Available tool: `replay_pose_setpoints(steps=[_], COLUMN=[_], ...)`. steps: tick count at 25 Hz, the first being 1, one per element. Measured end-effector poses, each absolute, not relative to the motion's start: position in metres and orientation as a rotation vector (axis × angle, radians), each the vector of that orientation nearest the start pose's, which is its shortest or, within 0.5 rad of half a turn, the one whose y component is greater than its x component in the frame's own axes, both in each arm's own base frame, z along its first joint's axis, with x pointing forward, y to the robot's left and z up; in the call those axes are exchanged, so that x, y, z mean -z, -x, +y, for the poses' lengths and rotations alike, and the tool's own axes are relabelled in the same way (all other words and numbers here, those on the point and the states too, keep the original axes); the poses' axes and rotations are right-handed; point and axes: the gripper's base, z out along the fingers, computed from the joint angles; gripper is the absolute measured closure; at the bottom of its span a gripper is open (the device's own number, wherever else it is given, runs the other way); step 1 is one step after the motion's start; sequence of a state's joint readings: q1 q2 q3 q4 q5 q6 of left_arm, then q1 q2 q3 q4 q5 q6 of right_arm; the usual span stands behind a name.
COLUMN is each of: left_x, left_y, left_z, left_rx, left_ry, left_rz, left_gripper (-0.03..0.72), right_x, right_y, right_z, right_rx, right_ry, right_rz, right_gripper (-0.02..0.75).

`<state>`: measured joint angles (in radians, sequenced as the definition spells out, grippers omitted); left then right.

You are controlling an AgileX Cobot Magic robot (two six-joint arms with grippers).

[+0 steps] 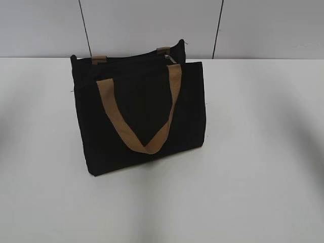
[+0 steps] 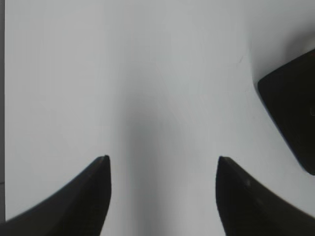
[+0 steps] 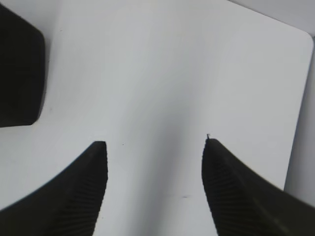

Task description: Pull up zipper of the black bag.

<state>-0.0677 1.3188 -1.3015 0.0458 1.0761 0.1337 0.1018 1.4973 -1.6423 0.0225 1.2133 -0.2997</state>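
- the left end effector [image 2: 162, 162] hangs over the bare white tabletop [image 2: 147, 73], its two dark fingers [image 2: 88, 196] spread wide apart with nothing between them.
- at the right edge of the left wrist view, a corner of the rectangular black fabric bag [image 2: 293, 118] shows, well apart from those fingers.
- the right end effector [image 3: 155, 143] is likewise wide open and empty over the tabletop, its ribbed dark pads [image 3: 83, 191] parted.
- a black corner of the bag [image 3: 19, 73] sits at the upper left of the right wrist view, apart from the pads.
- in the exterior view neither arm shows; the black bag [image 1: 139, 114] stands upright on the tabletop [image 1: 253, 177] near the centre, close to the back wall [image 1: 152, 25].
- a tan-brown webbing handle [image 1: 136, 119] droops in a loop over the bag's front panel; a second tan handle [image 1: 98, 59] peeks up behind the top edge.
- the black zipper [image 1: 147, 56] runs along the top edge, with its small silver metal pull tab [image 1: 170, 58] near the right end.
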Motion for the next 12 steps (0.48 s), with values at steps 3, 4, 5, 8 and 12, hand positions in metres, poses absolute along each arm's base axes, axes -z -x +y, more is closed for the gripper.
replay_pose_setpoints(steps=[3, 4, 5, 8, 12], left_x=[-0.368, -0.368, -0.37, -0.38, -0.388], left_y=[-0.26, -0.257, -0.254, -0.241, -0.216], left_z=[-0.014, -0.014, -0.014, -0.015, -0.014], left_rx=[-0.071, -0.065, -0.061, -0.044, -0.027], left_ry=[-0.253, -0.249, -0.247, -0.238, -0.229], left_rz=[2.605, 2.612, 2.616, 2.596, 2.544], left_gripper=[0.191, 0.191, 0.191, 0.191, 0.191], right_x=[-0.424, -0.429, -0.434, -0.448, -0.438], right_y=[-0.295, -0.289, -0.284, -0.261, -0.22], right_z=[0.009, 0.004, -0.001, -0.005, 0.001], right_rx=[0.032, 0.022, 0.009, -0.013, -0.059], right_ry=[0.384, 0.358, 0.334, 0.325, 0.349], right_rz=[2.478, 2.46, 2.443, 2.388, 2.387], right_gripper=[0.275, 0.275, 0.275, 0.275, 0.275])
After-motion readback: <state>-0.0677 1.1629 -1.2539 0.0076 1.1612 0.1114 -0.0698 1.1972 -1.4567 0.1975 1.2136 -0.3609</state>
